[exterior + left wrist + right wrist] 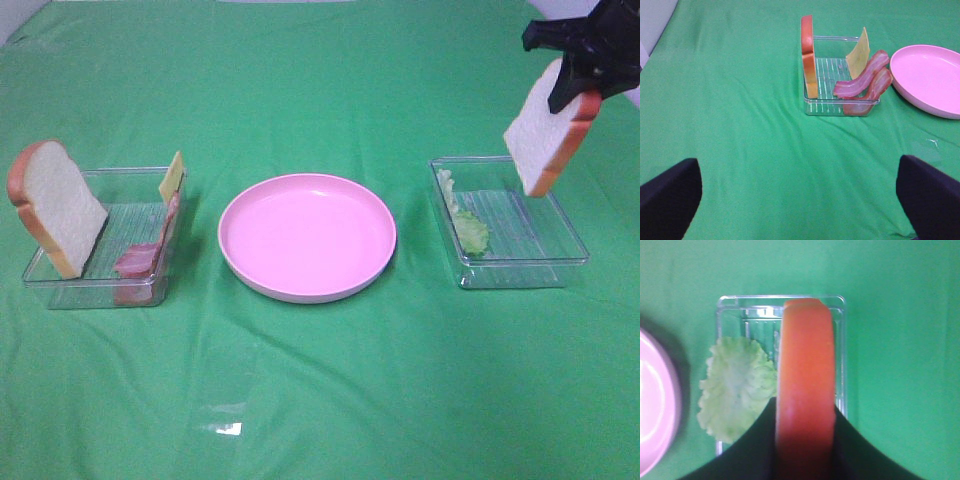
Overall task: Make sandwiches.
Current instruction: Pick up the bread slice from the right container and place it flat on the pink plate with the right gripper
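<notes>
My right gripper (583,72) hangs high at the far right, shut on a bread slice (545,130) with white faces and an orange-brown crust. The slice dangles tilted above the right clear tray (520,266), apart from it. In the right wrist view the crust (805,380) fills the gap between my dark fingers (752,455). Ruffled lettuce (468,228) lies in that tray. The left clear tray (95,287) holds a second bread slice (58,205) standing on edge, a cheese square (172,177) and bacon strips (148,252). My left gripper (800,210) is open, empty, well back from that tray.
A round pink plate (307,237) sits between the two trays with nothing on it. Green cloth (320,400) covers the whole table. The left gripper does not show in the exterior high view.
</notes>
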`<state>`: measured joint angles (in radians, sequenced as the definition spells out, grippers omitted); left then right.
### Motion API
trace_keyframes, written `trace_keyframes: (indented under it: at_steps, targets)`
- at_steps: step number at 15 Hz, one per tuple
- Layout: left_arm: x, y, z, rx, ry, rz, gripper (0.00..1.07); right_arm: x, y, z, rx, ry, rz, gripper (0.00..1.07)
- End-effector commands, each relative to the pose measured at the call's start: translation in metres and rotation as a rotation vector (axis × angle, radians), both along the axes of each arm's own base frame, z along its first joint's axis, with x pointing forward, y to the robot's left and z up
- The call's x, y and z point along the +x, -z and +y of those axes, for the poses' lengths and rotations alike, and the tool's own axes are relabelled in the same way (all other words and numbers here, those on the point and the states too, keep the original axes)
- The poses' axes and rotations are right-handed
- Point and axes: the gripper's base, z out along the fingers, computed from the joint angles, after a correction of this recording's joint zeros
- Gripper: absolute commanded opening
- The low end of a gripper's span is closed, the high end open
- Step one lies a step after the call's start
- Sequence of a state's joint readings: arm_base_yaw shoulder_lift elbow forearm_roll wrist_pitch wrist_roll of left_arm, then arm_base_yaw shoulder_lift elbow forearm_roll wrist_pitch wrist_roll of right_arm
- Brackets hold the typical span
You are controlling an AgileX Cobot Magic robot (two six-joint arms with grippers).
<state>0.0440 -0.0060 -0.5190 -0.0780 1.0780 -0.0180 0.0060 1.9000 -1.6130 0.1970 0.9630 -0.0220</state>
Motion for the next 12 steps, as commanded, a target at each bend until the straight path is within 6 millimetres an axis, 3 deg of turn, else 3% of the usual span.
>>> trace_keyframes:
  at_steps: [1,2,5,6,9,12]
  targets:
    - [-0.002,0.000,-0.001,-0.004,0.004,-0.016,0.98,-0.009,-0.031,0.010,0.125,-0.025,-0.086,0.06]
    - [-0.002,0.000,-0.001,-0.004,0.004,-0.016,0.98,-0.010,-0.037,0.014,0.170,-0.031,-0.100,0.06]
    - [-0.002,0.000,-0.001,-0.004,0.004,-0.016,0.98,-0.017,-0.051,0.056,0.348,-0.124,-0.127,0.07]
    - [-0.002,0.000,-0.001,-0.004,0.004,-0.016,0.98,-0.024,-0.048,0.101,0.403,-0.207,-0.107,0.07]
    - [-0.002,0.000,-0.001,-0.004,0.004,-0.016,0.98,-0.031,-0.034,0.151,0.430,-0.285,-0.083,0.07]
    - [-0.002,0.000,-0.001,-0.004,0.004,-0.016,0.98,-0.033,0.001,0.194,0.420,-0.341,-0.019,0.07]
